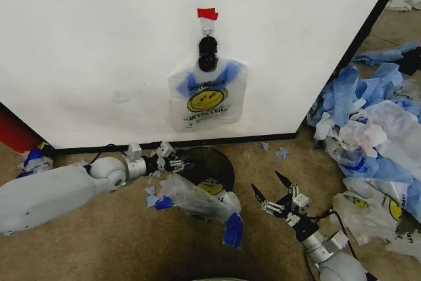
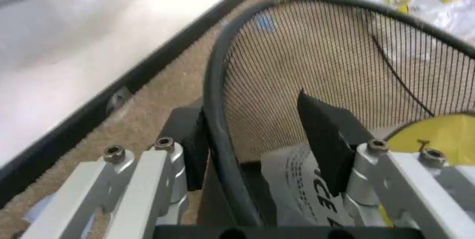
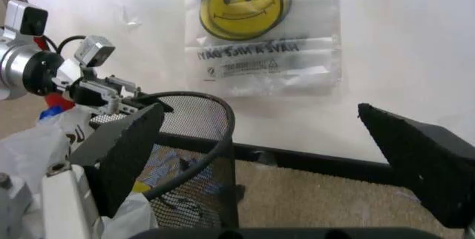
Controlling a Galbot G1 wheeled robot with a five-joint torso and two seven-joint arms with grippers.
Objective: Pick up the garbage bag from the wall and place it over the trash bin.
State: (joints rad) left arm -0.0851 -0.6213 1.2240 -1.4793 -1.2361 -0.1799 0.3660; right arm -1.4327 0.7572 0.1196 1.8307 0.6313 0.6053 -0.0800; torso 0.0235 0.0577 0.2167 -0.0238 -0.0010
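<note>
We read the print on the garbage bag [image 1: 207, 93] first: a yellow smiley face, with "HAVE A NICE DAY" legible below it in the right wrist view, and smaller lines under that too fine to make out. The bag hangs flat against the wall [image 1: 99, 44] from a black clip [image 1: 208, 52] under a piece of red tape [image 1: 207, 13], its blue handles gathered at the clip. It sits above and beyond both pincers, apart from each.

Our left pincer [image 1: 172, 160] is at the near-left edge of the trash bin [image 1: 209, 166], fingers spread, one inside the black wire mesh and one outside, so the rim [image 2: 222, 133] passes between them; we cannot tell whether they actually press on it. Inside the bin, just past that pincer, lies another bag [image 2: 312, 189] with part of a printed word, "CE", and a yellow patch. A crumpled clear bag with blue handles [image 1: 197, 202] drapes over the bin's near side, between the two pincers.

Our right pincer [image 1: 271, 192] hovers low to the right of the bin, its black fingers wide apart and holding nothing.

The floor is brown carpet [image 1: 99, 241]. The wall ends in a black base strip [image 1: 197, 143]. A heap of blue and white plastic sheets [image 1: 375, 129] lies beyond the right pincer, on its far right side.
</note>
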